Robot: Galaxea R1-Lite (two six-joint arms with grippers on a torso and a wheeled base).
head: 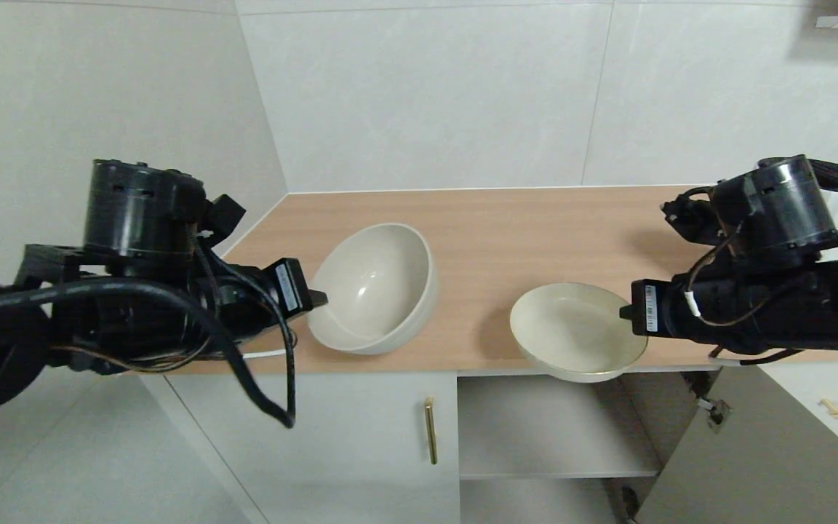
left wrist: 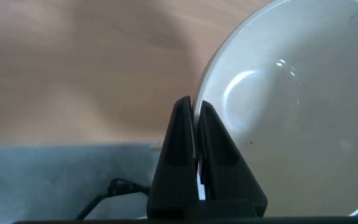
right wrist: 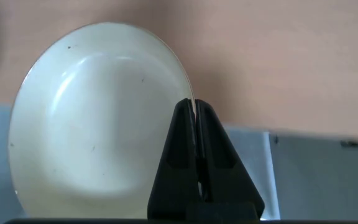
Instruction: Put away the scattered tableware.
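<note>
A large cream bowl (head: 379, 287) is tilted above the wooden counter (head: 506, 225), held by its left rim. My left gripper (head: 315, 298) is shut on that rim; in the left wrist view its fingers (left wrist: 182, 134) pinch the bowl's edge (left wrist: 291, 93). A shallower cream plate-bowl (head: 572, 329) hangs over the counter's front edge. My right gripper (head: 626, 311) is shut on its right rim, and the right wrist view shows the gripper (right wrist: 194, 115) clamped on the dish (right wrist: 98, 118).
Below the counter an open cupboard (head: 550, 437) with a shelf sits under the shallow dish, its door (head: 739, 451) swung out to the right. A closed door with a gold handle (head: 430, 431) is to its left. Tiled walls stand behind and at the left.
</note>
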